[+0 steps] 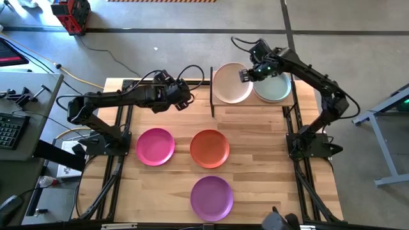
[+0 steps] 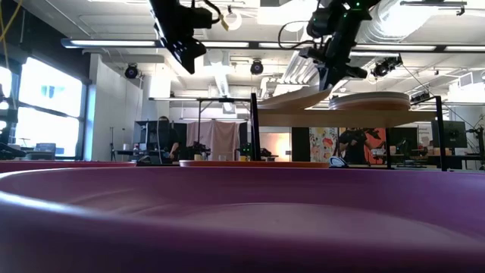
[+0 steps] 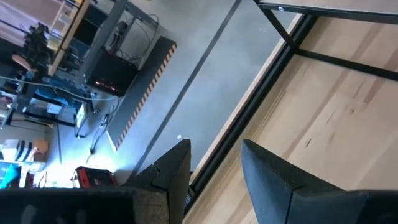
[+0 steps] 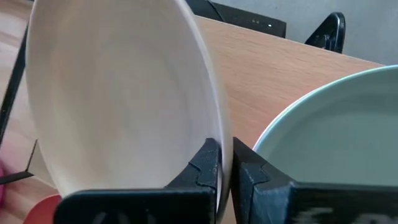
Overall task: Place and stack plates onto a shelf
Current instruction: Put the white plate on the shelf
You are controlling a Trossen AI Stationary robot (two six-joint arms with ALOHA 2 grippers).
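Observation:
A cream plate (image 1: 230, 84) is on the light-wood shelf (image 1: 255, 105) at the table's far side, tilted, with my right gripper (image 1: 246, 75) shut on its rim. A pale grey-green plate (image 1: 275, 89) lies flat on the shelf beside it. Magenta (image 1: 155, 145), orange (image 1: 209, 147) and purple (image 1: 211, 197) plates lie flat on the tabletop. The purple plate (image 2: 242, 220) fills the low view's foreground. My left gripper (image 1: 182, 96) is open in the air, left of the shelf's black post, touching nothing. Another plate's pale rim shows under the grey-green plate. My right gripper pinches the cream plate's rim (image 4: 219, 134) on the side nearest the grey-green plate (image 4: 336, 137), one finger on the inner face and one on the underside. It comes slanting down from the table's right. The held edge is raised; the plate's opposite edge (image 2: 265, 108) is low at the shelf board.
The shelf's thin black posts (image 1: 211, 92) stand at its corners. The grey-green plate sits very near the held rim. Bare tabletop lies between the shelf and the three plates (image 1: 255, 128). The left wrist view shows the table's far edge (image 3: 249, 124) and floor beyond.

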